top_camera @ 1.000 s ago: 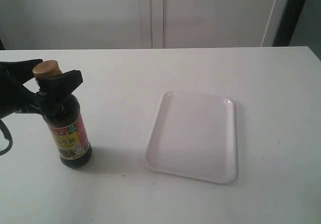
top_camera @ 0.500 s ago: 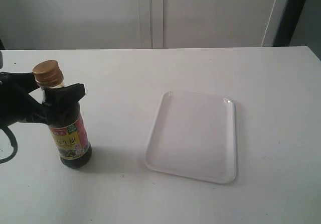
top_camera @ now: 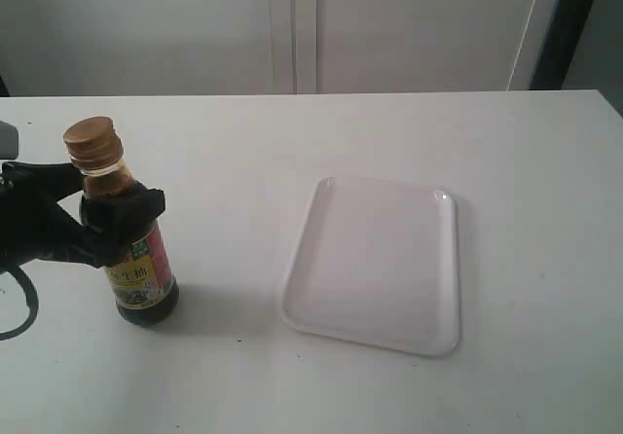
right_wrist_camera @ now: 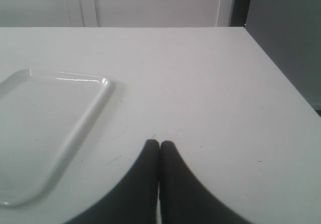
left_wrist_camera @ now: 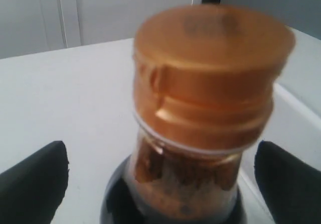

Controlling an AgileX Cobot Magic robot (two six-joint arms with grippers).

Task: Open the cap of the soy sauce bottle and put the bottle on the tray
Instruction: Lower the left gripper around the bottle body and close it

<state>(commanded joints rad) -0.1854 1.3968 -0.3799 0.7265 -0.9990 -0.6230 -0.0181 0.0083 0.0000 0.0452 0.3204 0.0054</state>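
Observation:
The soy sauce bottle [top_camera: 139, 264] stands upright on the white table, left of the tray [top_camera: 375, 264]. Its golden-brown cap [top_camera: 92, 142] is closed. My left gripper [top_camera: 112, 198] straddles the bottle's shoulder just below the neck. In the left wrist view the cap [left_wrist_camera: 210, 68] is large in the middle of the frame. The gripper [left_wrist_camera: 161, 184] is open, and its black fingers [left_wrist_camera: 35, 181] stand clear of the glass neck [left_wrist_camera: 180, 169] on both sides. My right gripper [right_wrist_camera: 160, 143] is shut and empty over bare table beside the tray [right_wrist_camera: 45, 118]; the exterior view does not show it.
The table's right edge [right_wrist_camera: 281, 78] runs close to the right gripper. A white wall with panel seams [top_camera: 292, 25] stands behind the table. A black cable loop [top_camera: 15, 307] lies by the left arm.
My left gripper has dropped from the cap's level down to the bottle's shoulder, staying around the bottle. The bottle and tray have not moved.

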